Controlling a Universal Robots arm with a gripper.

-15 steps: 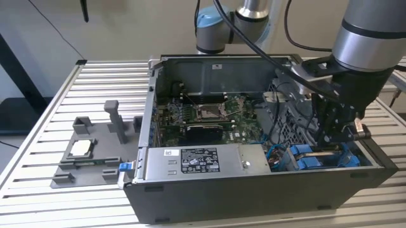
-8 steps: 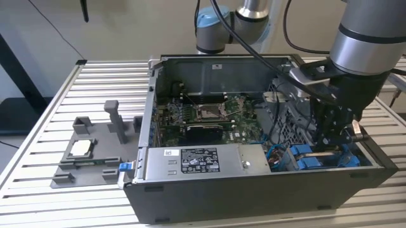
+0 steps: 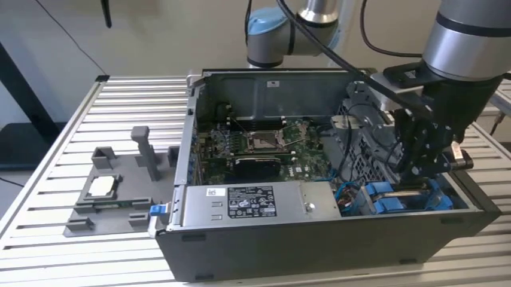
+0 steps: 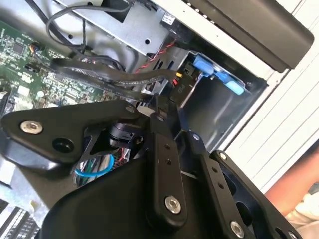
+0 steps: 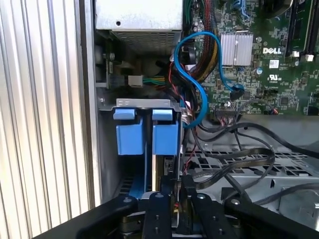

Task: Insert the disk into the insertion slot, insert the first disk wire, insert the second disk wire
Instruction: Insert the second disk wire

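A: Position of the gripper (image 3: 419, 173)?

B: Down inside the open computer case (image 3: 319, 251), low in the frame toward the exterior view's right, directly over the blue carriers

A: And the disk (image 5: 164, 135)?

B: Seated in the insertion slot (image 5: 144, 103) of the grey drive cage, blue frame end facing out of the bay in the first wrist view; just beside a second blue carrier (image 5: 126, 134) in the neighbouring bay

A: Jaws?

B: Partly open, a small gap between them; black linkage crowding both wrist views, close to the disk and the cables around it, so no telling whether anything is gripped

A: Wires?

B: Blue data cable (image 5: 197, 84) looping from the motherboard (image 5: 269, 59) toward the cage; black flat cables (image 5: 234, 149) draped over the perforated cage wall; plugged into the disk or not, impossible to say

A: Anything else around?

B: Silver power supply (image 3: 255, 203) at lower middle of the exterior view; grey fixture block (image 3: 119, 185) on the slatted table (image 3: 48, 179) at the exterior view's left; part of a person's arm (image 4: 299, 184) in the second wrist view
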